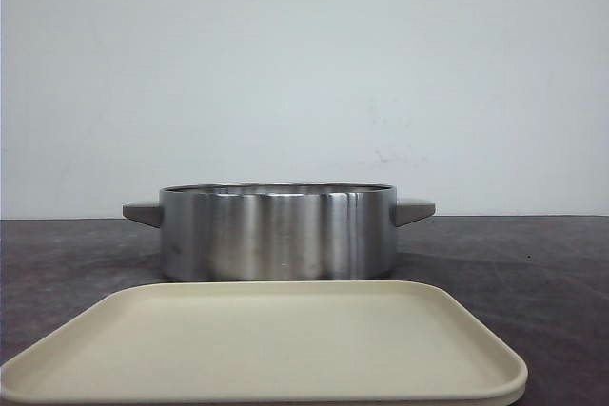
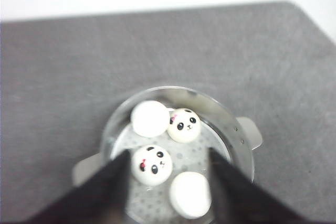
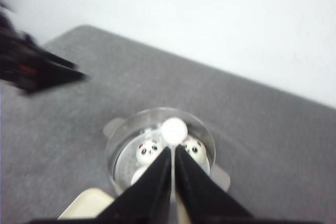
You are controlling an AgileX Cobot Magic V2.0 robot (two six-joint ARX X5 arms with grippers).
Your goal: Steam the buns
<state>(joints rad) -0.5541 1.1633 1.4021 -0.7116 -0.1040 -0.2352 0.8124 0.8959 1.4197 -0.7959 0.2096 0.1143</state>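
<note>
Several white buns lie on the perforated rack inside a steel pot (image 1: 276, 232). In the left wrist view two show panda faces (image 2: 184, 125) (image 2: 151, 164) and two show plain white sides (image 2: 149, 118) (image 2: 190, 194). My left gripper (image 2: 169, 153) hangs open high above the pot (image 2: 237, 129), holding nothing. My right gripper (image 3: 173, 149) is shut and empty, also well above the pot (image 3: 119, 142), where buns (image 3: 148, 151) (image 3: 195, 149) (image 3: 174, 130) show. From the front the pot's wall hides the buns, and neither gripper is in that view.
A cream tray (image 1: 266, 339) lies just in front of the pot, near the table's front edge; its corner shows in the right wrist view (image 3: 86, 203). The pot has two grey side handles (image 1: 143, 212) (image 1: 414, 209). The left arm (image 3: 37, 69) shows blurred beside the right one.
</note>
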